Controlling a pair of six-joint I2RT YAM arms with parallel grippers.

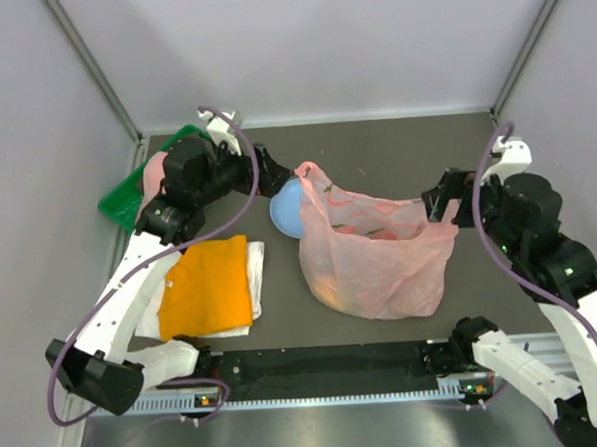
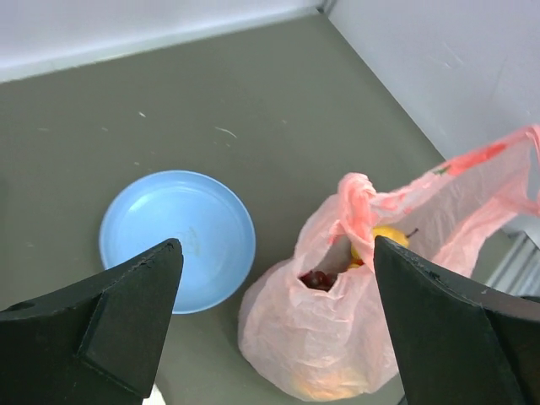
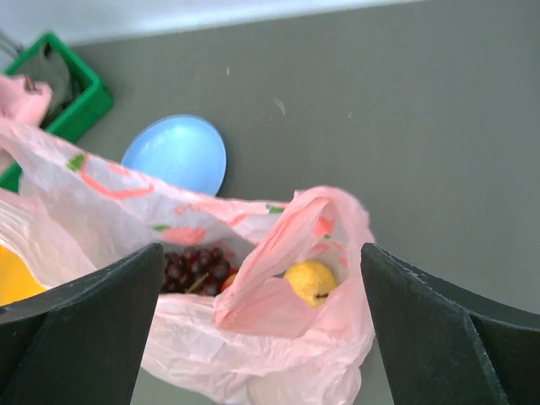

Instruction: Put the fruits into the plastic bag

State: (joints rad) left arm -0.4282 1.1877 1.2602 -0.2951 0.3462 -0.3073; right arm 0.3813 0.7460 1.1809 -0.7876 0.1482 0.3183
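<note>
The left pincer (image 2: 277,253), released and spread wide, hangs above a light blue round plate (image 2: 177,239) and a crinkly translucent pink plastic bag (image 2: 321,346). The right pincer (image 3: 261,253), also released, hangs over the bag's mouth. Its wrist view shows dark grapes (image 3: 196,270) and a yellow fruit (image 3: 310,280) inside; the top view shows only faint blurs through the plastic.

A thin, crinkled, translucent pink plastic bag (image 1: 380,254) lies slumped at the middle of the dark grey worktop (image 1: 374,144). Small toy fruits (image 1: 329,282) show only as dim reddish and orange-yellow patches through the film. A light blue round plate (image 1: 284,210) sits against the bag's far-left edge, partly hidden. The left pincer (image 1: 272,178) is by the plate's far rim and the right pincer (image 1: 438,201) at the bag's right edge. A folded orange cloth (image 1: 207,286) lies left of the bag, apart from it.
</note>
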